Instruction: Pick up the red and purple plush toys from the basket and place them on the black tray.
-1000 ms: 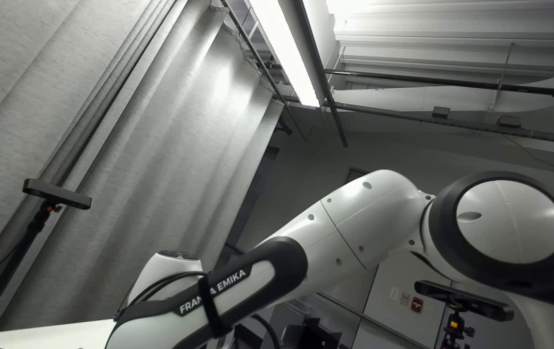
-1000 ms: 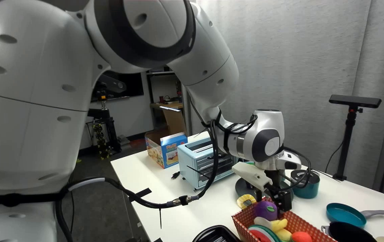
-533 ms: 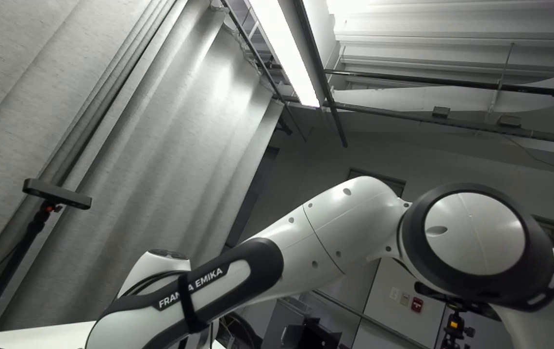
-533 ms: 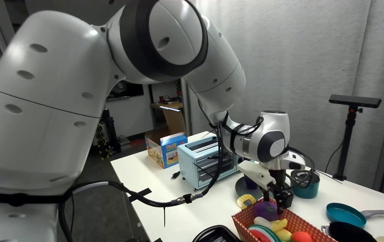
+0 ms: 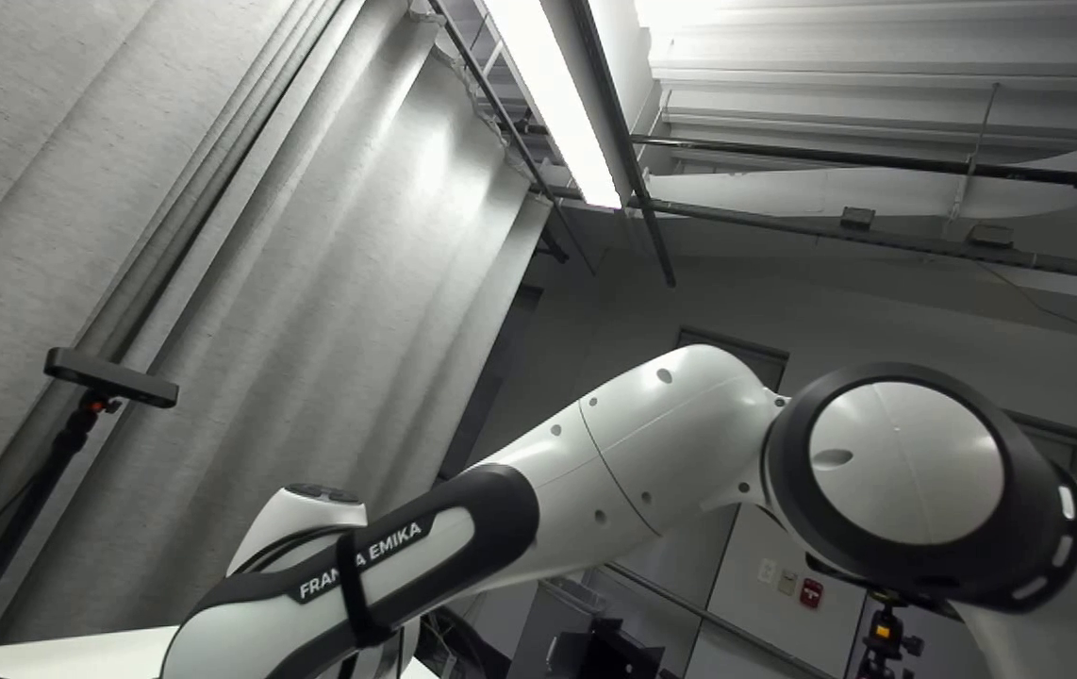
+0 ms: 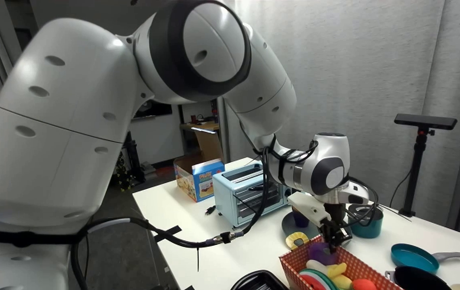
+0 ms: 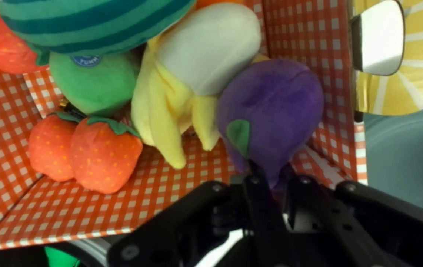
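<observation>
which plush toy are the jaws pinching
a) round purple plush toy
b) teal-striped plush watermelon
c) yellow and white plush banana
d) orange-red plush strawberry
a: in the wrist view the round purple plush toy tapers to a narrow bunch of fabric caught between the jaws, while the other toys lie clear of them.

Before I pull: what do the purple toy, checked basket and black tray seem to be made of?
Purple toy: plush fabric, matte; velvety surface without sharp highlights.
Checked basket: card or stiffened cloth, fairly matte; flat panels meet along straight edges, but which I can't tell.
Black tray: glossy, probably plastic, from bright reflections on it; coated metal possible.
</observation>
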Tool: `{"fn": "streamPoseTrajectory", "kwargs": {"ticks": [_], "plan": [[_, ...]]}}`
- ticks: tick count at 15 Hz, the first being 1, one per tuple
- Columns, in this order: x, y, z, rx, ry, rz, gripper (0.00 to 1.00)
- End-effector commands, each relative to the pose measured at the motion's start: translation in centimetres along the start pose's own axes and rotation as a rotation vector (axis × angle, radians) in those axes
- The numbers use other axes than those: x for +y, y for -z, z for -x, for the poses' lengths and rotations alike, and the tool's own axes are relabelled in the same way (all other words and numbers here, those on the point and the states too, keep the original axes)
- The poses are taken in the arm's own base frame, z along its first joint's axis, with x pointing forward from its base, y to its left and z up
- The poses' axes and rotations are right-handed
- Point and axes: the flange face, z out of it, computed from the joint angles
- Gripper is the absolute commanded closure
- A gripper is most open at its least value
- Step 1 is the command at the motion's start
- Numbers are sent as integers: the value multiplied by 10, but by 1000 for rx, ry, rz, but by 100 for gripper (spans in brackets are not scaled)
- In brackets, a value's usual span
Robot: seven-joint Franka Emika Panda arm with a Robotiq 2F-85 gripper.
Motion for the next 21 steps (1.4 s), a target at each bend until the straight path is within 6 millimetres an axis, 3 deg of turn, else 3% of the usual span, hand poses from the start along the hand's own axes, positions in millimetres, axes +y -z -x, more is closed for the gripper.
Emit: {"fn": "streamPoseTrajectory", "kwargs": {"ticks": [1, 6, 11, 15, 21], "plan": [[29, 30, 24, -2, -17, 22, 100], [47, 80, 60, 17, 23, 32, 98], [42, 117, 90, 61, 107, 6, 98], [26, 124, 122, 29, 190, -18, 98], [18, 107, 177, -132, 308, 22, 98]]}}
